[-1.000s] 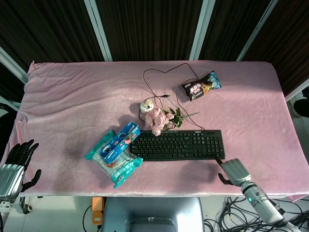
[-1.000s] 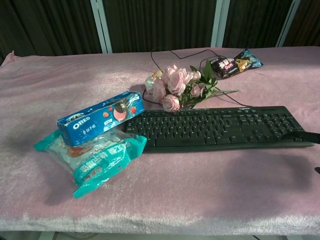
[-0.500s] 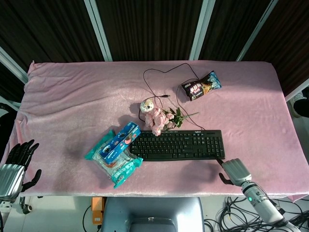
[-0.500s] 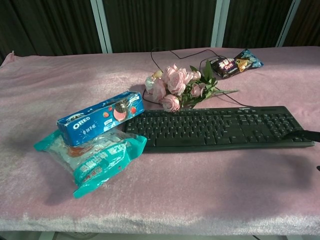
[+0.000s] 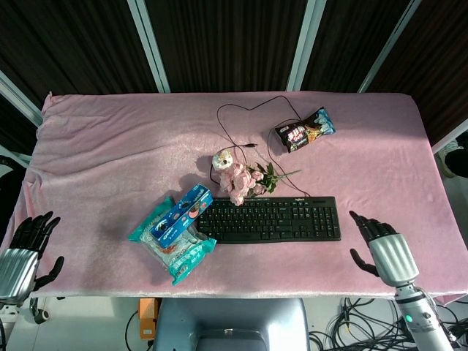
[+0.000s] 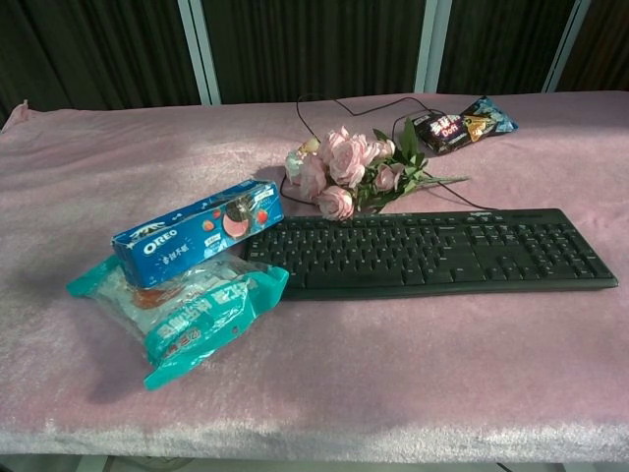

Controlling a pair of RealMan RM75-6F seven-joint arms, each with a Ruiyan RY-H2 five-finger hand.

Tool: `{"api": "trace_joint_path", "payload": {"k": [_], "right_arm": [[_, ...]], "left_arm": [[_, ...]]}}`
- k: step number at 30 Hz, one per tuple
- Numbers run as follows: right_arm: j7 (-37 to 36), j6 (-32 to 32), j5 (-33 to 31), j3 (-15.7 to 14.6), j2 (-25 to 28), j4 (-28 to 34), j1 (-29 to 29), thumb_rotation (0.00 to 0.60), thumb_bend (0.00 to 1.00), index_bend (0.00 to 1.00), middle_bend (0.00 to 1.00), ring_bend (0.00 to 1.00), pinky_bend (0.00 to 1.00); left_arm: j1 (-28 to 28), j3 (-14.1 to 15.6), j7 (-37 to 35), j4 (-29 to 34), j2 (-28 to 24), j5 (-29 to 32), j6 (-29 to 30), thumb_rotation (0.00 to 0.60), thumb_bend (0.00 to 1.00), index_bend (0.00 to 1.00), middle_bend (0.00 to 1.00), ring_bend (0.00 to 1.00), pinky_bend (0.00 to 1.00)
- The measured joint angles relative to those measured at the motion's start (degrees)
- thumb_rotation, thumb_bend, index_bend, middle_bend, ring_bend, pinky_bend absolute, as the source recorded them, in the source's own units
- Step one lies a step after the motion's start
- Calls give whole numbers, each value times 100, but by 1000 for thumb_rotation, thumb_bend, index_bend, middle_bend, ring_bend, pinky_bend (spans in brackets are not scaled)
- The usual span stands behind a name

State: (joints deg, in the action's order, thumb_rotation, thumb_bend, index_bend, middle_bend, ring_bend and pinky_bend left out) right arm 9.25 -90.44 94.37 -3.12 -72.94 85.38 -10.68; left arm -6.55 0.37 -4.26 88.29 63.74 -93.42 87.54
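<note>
Setting: pink cloth covered the counter (image 5: 110, 131), dark panels stood behind it.
Change: my right hand (image 5: 385, 251) had come off the keyboard (image 5: 269, 219)'s near right corner and sat apart from it, to its right, fingers spread and holding nothing.
Meaning: I judged the keyboard released; it lay square in the middle, near edge toward me.
Against earlier frame: half a second before, that hand touched the corner, and the chest view caught a fingertip there; now that view showed no hand.
Left hand: my left hand (image 5: 25, 252) stayed at the near left edge, fingers apart, empty.
Unmoved: Oreo box (image 5: 179, 214), teal packet (image 5: 175, 248), roses (image 5: 241, 179), snack bag (image 5: 305, 130).
</note>
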Motion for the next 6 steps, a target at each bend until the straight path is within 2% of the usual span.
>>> {"api": "trace_joint_path", "payload": {"k": [3,6], "right_arm": [[-226,-712,305,39,22,-122,315,600,416,0,0,0,323],[-363,-920,353,64,53,-157,458,600,416,0,0,0,302]], "left_arm": [[-12,3,21,-7,14,-15,-12,600,413,0,0,0,0],[-25,5,57,-2,24,2,-59,600,413,0,0,0,0]]}}
